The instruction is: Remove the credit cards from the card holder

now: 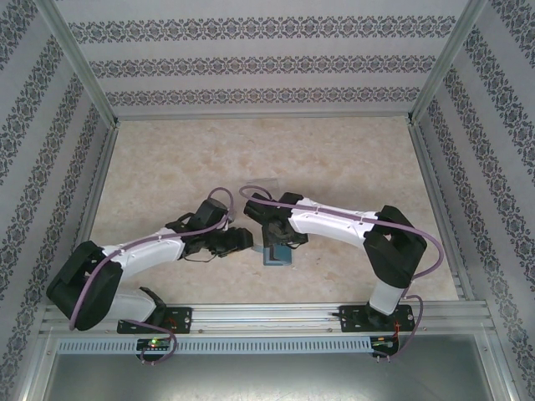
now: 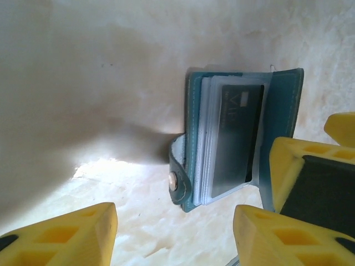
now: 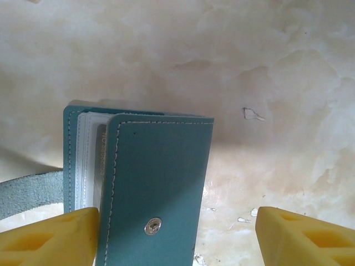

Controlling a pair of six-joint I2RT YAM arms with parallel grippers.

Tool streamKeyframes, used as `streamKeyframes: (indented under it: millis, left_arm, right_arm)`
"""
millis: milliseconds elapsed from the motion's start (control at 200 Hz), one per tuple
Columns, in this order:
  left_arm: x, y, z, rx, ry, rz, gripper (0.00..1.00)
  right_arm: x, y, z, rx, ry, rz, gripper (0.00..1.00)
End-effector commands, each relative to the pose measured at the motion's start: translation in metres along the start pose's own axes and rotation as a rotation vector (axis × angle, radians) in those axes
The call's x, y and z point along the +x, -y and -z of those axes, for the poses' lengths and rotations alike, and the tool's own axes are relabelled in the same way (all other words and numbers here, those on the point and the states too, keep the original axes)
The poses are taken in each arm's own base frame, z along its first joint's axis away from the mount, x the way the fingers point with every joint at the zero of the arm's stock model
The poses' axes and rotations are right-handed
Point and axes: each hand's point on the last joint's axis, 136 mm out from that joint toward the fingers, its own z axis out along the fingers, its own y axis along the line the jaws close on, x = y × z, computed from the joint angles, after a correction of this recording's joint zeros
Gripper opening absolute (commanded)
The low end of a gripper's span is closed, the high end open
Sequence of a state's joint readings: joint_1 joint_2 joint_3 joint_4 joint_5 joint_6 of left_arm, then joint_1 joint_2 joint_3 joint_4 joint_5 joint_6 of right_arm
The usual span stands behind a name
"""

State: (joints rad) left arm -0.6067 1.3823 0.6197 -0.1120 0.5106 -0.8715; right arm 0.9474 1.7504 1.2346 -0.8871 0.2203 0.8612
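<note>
- Lying between your grippers, the card holder point(image 2: 280, 111) shows a dark credit card point(image 2: 236, 138) inside.
- Your left gripper point(image 2: 175, 221) stands parted, empty.
- Your right gripper point(image 3: 177, 217) straddles the card holder, fingers wide, unclamped.

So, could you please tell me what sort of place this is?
Probably a lab test booth rather than a home: a marble-look tabletop boxed in by wallpapered panels on a metal frame, with two robot arms bolted to a rail at its edge.
</note>
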Motion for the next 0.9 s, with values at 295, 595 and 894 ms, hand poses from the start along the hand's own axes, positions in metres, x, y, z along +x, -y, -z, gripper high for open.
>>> streamKeyframes:
  millis: [295, 595, 894]
  left_arm:
    - [-0.001, -0.005, -0.031, 0.006, -0.072, 0.006, 0.29]
    - [-0.002, -0.016, -0.030, -0.040, -0.049, 0.021, 0.11]
    - [-0.004, -0.024, -0.025, -0.091, -0.018, 0.037, 0.05]
  right_arm:
    - [0.006, 0.012, 0.008, 0.018, 0.021, 0.000, 0.73]
    - [0.011, 0.037, 0.015, 0.064, 0.029, -0.009, 0.72]
    - [0.017, 0.067, 0.019, 0.079, 0.040, -0.054, 0.72]
